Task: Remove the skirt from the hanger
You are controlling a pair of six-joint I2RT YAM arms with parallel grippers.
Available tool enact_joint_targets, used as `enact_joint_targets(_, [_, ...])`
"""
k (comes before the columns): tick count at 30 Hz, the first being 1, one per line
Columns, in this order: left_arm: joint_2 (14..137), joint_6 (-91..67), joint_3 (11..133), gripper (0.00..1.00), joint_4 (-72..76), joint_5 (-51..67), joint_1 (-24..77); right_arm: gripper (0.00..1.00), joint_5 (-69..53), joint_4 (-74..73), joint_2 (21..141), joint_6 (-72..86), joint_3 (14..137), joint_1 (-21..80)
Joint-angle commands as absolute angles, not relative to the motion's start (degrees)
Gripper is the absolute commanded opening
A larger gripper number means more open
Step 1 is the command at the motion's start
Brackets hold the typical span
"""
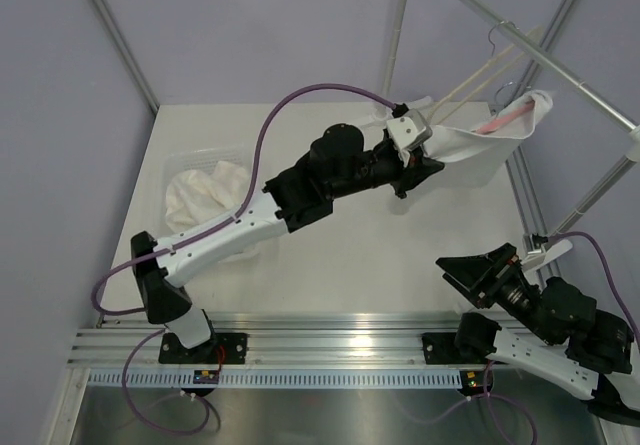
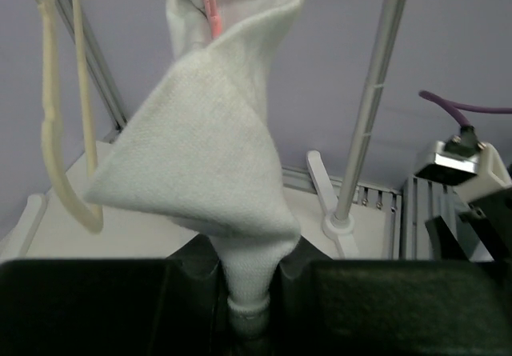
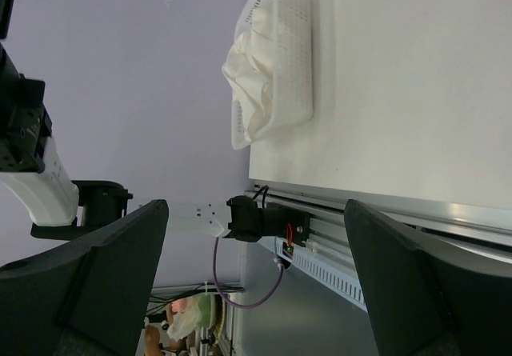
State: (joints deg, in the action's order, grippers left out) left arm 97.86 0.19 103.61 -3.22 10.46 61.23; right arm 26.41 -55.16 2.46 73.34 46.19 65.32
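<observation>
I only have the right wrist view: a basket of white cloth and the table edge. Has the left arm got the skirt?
Observer: Yes. The left gripper is shut on a bunched end of the skirt.
Operator: Is it off the rail?
Observer: No. Its far end hangs up at the rail, folded around something pink.
Operator: Any hanger close by?
Observer: A cream hanger hangs beside the skirt, apart from it.
</observation>
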Motion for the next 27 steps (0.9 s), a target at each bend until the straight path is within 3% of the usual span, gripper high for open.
enact_joint_targets(1, [88.3,-1.5,95.4,0.0,6.5,9.0,62.0,0.99,27.3,-50.9,3.3,72.1,45.2,65.7])
enact_joint_targets(14, [59.6,-9.5,66.0,0.0,-9.6,-1.6,63.5,0.98,19.4,-46.0,37.9,52.7,63.4,65.7])
enact_joint_targets(21, [50.0,-13.4,62.2,0.0,-20.1,-4.0,63.7,0.95,14.9,-30.3,44.4,38.0,73.7,65.6])
enact_joint_targets(27, [45.4,-13.4,61.3,0.0,-23.6,-4.1,63.6,0.93,18.1,-29.1,49.4,33.6,81.7,65.7])
